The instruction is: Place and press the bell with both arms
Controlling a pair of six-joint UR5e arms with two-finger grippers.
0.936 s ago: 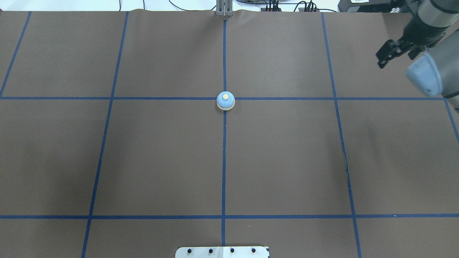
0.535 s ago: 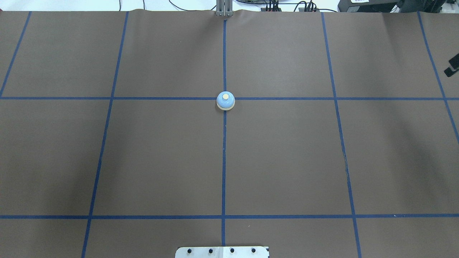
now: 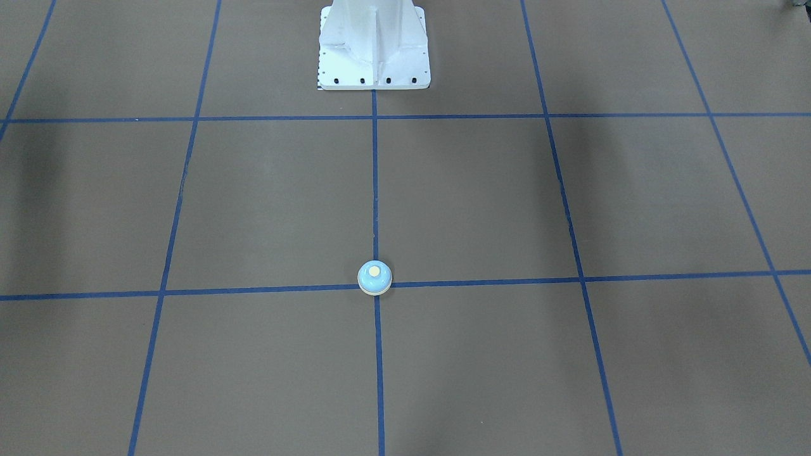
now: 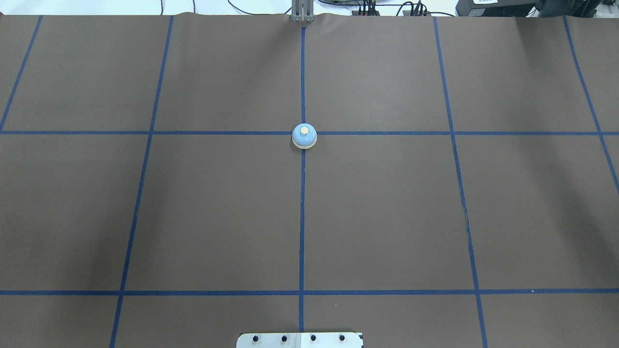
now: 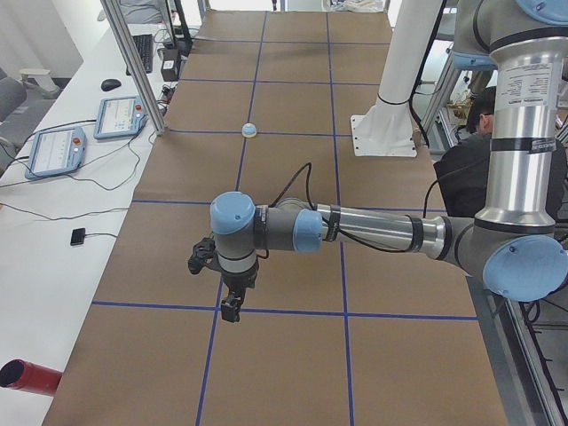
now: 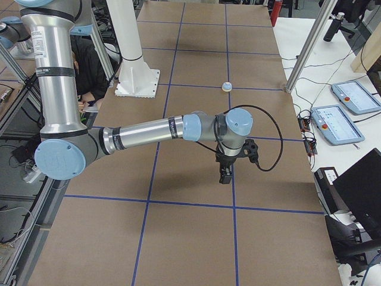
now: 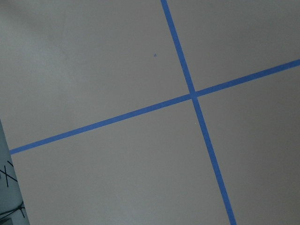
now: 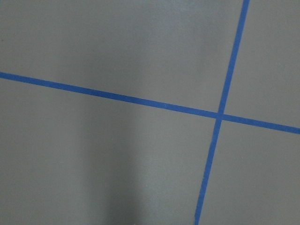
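The light-blue bell [image 4: 304, 136] with its cream button stands upright on the crossing of two blue tape lines at the table's middle. It also shows in the front view [image 3: 374, 277] and, small, in both side views [image 5: 250, 130] [image 6: 227, 86]. Both arms are outside the overhead and front views. The left gripper [image 5: 230, 311] points down over the table's left end, far from the bell. The right gripper [image 6: 225, 176] points down over the right end, also far from it. I cannot tell whether either is open or shut. The wrist views show brown mat and tape, and the left one also a strip of the pale bench with black cables.
The white bolted pedestal [image 3: 374, 44] stands at the robot's side of the table. A metal post [image 4: 302, 12] stands at the far edge. Teach pendants [image 5: 55, 149] [image 6: 337, 124] lie on the white bench. A red cylinder [image 5: 27, 377] lies there. A person [image 5: 466, 151] sits behind the robot.
The right arm and gripper have drawn back out of the overhead view's right edge. The bell has not moved.
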